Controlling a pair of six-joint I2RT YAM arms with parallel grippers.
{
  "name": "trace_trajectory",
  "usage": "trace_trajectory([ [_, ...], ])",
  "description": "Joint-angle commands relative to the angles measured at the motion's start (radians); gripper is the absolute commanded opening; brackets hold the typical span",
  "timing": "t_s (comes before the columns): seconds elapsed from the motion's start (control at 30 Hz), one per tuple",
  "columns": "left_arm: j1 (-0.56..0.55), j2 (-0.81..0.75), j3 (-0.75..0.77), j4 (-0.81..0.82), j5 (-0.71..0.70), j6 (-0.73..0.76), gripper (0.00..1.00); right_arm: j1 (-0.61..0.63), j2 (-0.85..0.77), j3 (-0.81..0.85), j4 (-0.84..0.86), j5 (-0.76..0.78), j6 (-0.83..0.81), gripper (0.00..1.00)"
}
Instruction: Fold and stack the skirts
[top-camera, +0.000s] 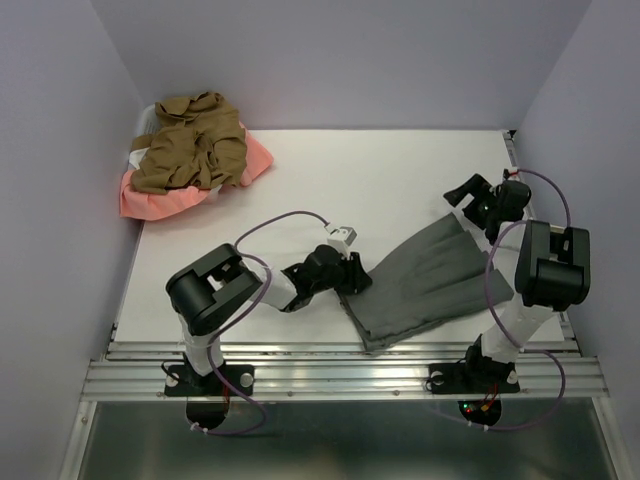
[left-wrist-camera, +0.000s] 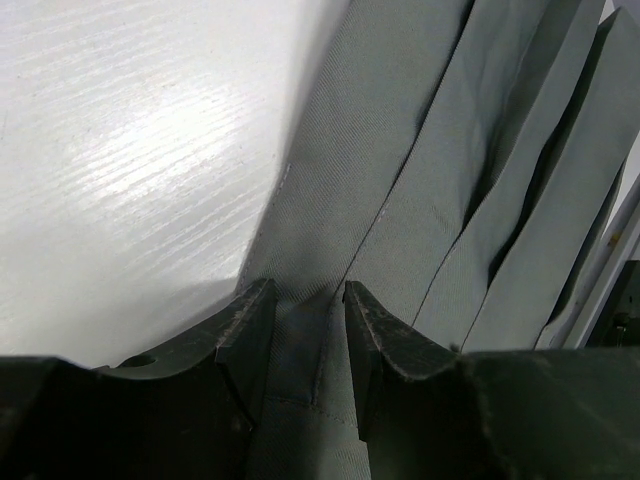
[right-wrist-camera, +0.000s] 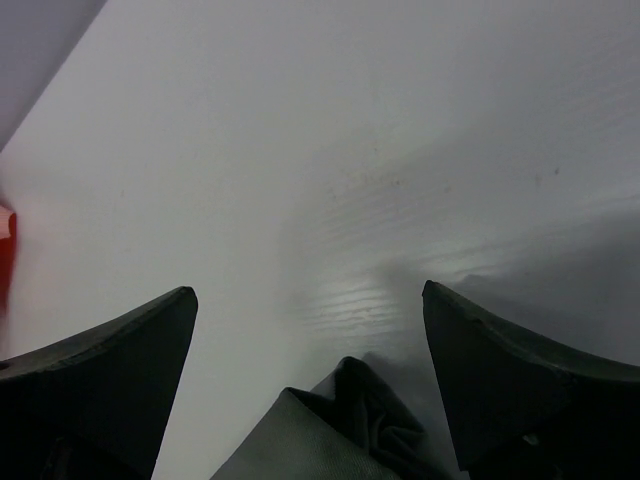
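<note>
Far-left corner: tan-brown skirt (top-camera: 190, 145) heaped on salmon-pink skirt (top-camera: 150, 203), both crumpled, neither folded. Left pincer (top-camera: 352, 280) pinches the left edge of the grey skirt (top-camera: 430, 280), which lies flat on the counter (top-camera: 400, 170), centre-right. Right pincer (top-camera: 463, 196) is spread wide over its far corner, gripping nothing. Judgement: first fold barely begun; no stack yet.

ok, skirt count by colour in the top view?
grey pleated cloth skirt: 1
tan-brown cloth skirt: 1
salmon-pink cloth skirt: 1
Total: 3
</note>
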Motion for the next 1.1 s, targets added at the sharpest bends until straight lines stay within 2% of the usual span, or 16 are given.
trace_trajectory([
  [0.0, -0.004, -0.038, -0.052, -0.254, -0.041, 0.026, 0.47, 0.000, -0.098, 0.093, -0.059, -0.090, -0.019, 1.00],
  [0.1, -0.004, -0.122, -0.012, -0.306, -0.076, 0.040, 0.47, 0.016, -0.218, 0.107, -0.188, -0.072, -0.045, 1.00],
  [0.17, -0.004, -0.174, 0.011, -0.343, -0.107, 0.049, 0.50, 0.045, -0.296, 0.101, -0.275, 0.027, -0.058, 1.00],
  [0.2, -0.002, -0.228, 0.037, -0.381, -0.142, 0.053, 0.52, 0.086, -0.372, 0.093, -0.382, 0.061, -0.065, 1.00],
  [0.23, -0.002, -0.257, 0.050, -0.405, -0.160, 0.051, 0.61, 0.117, -0.411, 0.089, -0.438, 0.142, -0.065, 1.00],
  [0.3, -0.002, -0.338, 0.089, -0.476, -0.214, 0.042, 0.67, 0.172, -0.509, 0.055, -0.598, 0.220, 0.017, 1.00],
  [0.33, -0.001, -0.389, 0.100, -0.527, -0.260, 0.019, 0.74, 0.224, -0.540, 0.026, -0.633, 0.212, 0.048, 1.00],
  [0.37, 0.001, -0.389, 0.108, -0.527, -0.260, 0.019, 0.82, 0.259, -0.574, -0.011, -0.654, 0.205, 0.073, 1.00],
  [0.4, 0.002, -0.436, 0.114, -0.567, -0.283, -0.001, 0.98, 0.296, -0.645, -0.087, -0.684, 0.204, 0.085, 1.00],
  [0.47, 0.004, -0.516, 0.100, -0.590, -0.283, -0.021, 0.99, 0.414, -0.712, -0.147, -0.763, 0.247, 0.093, 1.00],
  [0.57, 0.005, -0.593, 0.024, -0.595, -0.280, -0.079, 0.99, 0.506, -0.804, -0.255, -0.822, 0.237, 0.136, 1.00],
  [0.73, 0.008, -0.728, -0.127, -0.659, -0.320, -0.199, 0.99, 0.649, -0.827, -0.442, -0.730, 0.203, 0.244, 1.00],
  [0.9, 0.008, -0.856, -0.248, -0.733, -0.354, -0.292, 0.99, 0.671, -0.708, -0.457, -0.584, 0.194, 0.240, 1.00],
  [1.07, 0.013, -0.974, -0.306, -0.764, -0.377, -0.349, 0.99, 0.671, -0.559, -0.405, -0.428, 0.284, 0.257, 1.00],
])
